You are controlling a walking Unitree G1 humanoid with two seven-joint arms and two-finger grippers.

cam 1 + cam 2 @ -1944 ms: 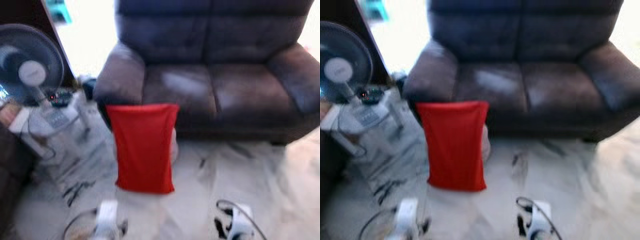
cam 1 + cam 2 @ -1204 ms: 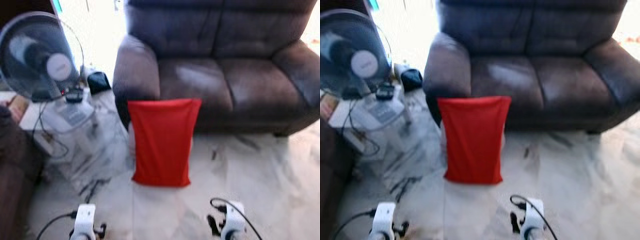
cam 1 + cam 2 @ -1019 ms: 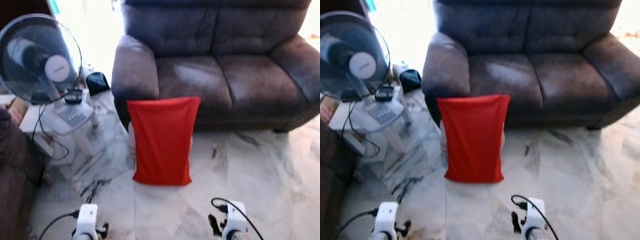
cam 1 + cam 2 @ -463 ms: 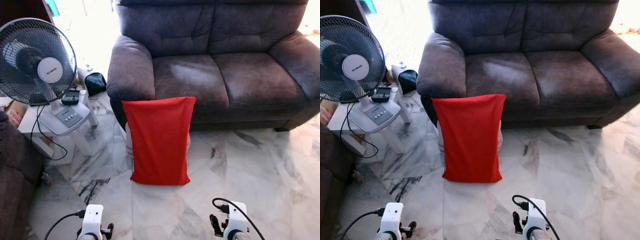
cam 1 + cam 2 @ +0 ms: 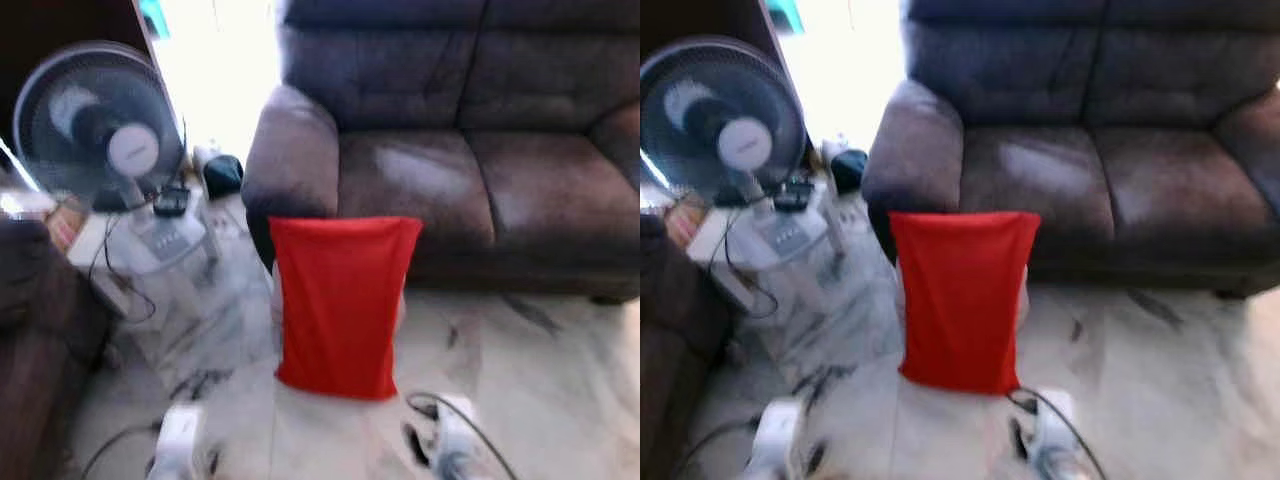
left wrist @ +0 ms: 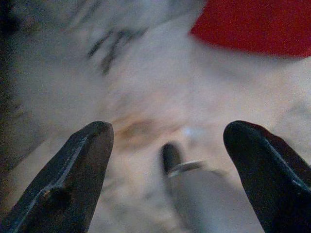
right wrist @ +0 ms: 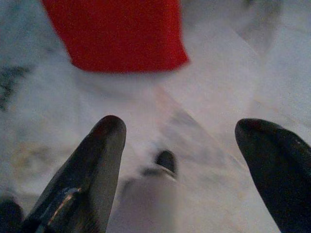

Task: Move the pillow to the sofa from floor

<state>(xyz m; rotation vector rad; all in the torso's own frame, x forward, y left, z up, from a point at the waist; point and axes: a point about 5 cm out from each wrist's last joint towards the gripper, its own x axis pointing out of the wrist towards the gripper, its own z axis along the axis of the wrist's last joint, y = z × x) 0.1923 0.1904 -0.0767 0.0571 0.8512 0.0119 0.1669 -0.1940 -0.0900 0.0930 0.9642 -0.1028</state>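
A red pillow (image 5: 343, 305) stands upright on the marble floor, leaning against the front of a dark brown sofa (image 5: 455, 180) near its left armrest. The sofa's seat cushions are bare. My two arms hang low at the bottom of the eye views, the left wrist (image 5: 178, 445) and the right wrist (image 5: 447, 440) both short of the pillow. In the left wrist view my left gripper (image 6: 167, 162) is open above the floor, the pillow's red edge (image 6: 252, 24) ahead. In the right wrist view my right gripper (image 7: 187, 160) is open, with the pillow (image 7: 114, 31) just ahead.
A standing fan (image 5: 100, 125) on a white base stands at the left, with cables trailing over the floor. A small dark bag (image 5: 222, 175) lies beside the sofa's armrest. Dark furniture (image 5: 35, 330) borders the left edge. Open marble floor (image 5: 560, 380) stretches to the right.
The whole picture has shifted right and blurred, so the camera has turned. The pillow looks slightly nearer. It still leans against the sofa.
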